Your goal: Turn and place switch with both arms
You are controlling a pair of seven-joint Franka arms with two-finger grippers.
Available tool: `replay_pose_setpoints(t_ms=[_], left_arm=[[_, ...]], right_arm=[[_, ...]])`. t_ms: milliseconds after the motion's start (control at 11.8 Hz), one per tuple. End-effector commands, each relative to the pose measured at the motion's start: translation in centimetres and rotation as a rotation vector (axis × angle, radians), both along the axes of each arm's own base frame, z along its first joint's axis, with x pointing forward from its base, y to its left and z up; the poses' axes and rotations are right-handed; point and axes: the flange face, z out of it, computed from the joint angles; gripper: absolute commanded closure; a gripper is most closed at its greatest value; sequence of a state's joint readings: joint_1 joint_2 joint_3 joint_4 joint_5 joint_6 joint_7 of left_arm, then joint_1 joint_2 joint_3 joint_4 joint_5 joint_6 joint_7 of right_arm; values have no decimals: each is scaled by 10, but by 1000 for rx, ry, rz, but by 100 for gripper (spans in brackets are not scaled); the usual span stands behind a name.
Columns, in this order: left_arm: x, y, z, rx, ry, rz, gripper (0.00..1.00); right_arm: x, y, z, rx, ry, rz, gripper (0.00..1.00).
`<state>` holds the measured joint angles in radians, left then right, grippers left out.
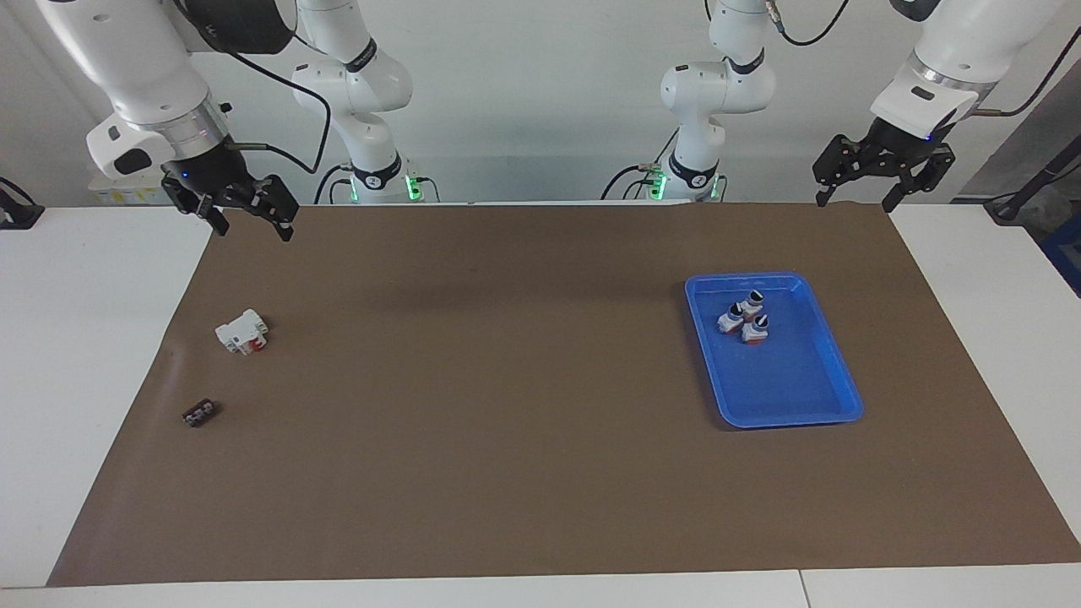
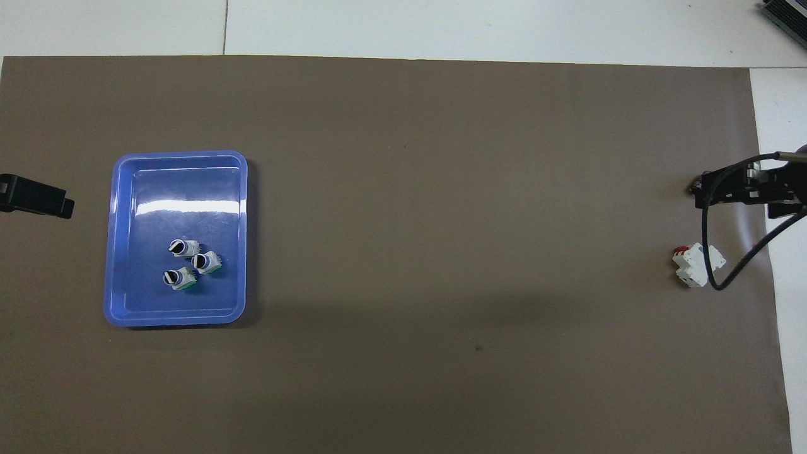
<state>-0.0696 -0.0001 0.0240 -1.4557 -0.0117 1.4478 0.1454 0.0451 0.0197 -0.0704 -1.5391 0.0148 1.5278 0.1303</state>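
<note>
Three small switches (image 1: pixel 743 319) sit mid-right in the blue tray (image 1: pixel 832 355) (light, hard, prob. slippery): pinch the body. Left gripper (image 1: pixel 878 179) upper right and right gripper (image 1: pixel 245 213) upper left, both spread apart.

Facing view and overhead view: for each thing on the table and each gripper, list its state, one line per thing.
Switches: three, clustered in the tray.
Blue tray: flat on the mat.
White block with a red part: on the mat, untouched.
Left gripper: open, raised, holds nothing.
Right gripper: open, raised, holds nothing.
</note>
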Motion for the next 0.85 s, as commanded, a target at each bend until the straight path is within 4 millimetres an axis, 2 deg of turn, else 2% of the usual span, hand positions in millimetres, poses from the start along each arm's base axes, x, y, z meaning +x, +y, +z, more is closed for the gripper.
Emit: replay_pose_setpoints(t_ms=[0, 766], left_arm=[[-4, 2, 0, -7, 45, 14, 0], [-10, 1, 4, -7, 57, 82, 0]], right_arm=[[-8, -1, 1, 18, -8, -1, 0], [-8, -1, 1, 18, -8, -1, 0]])
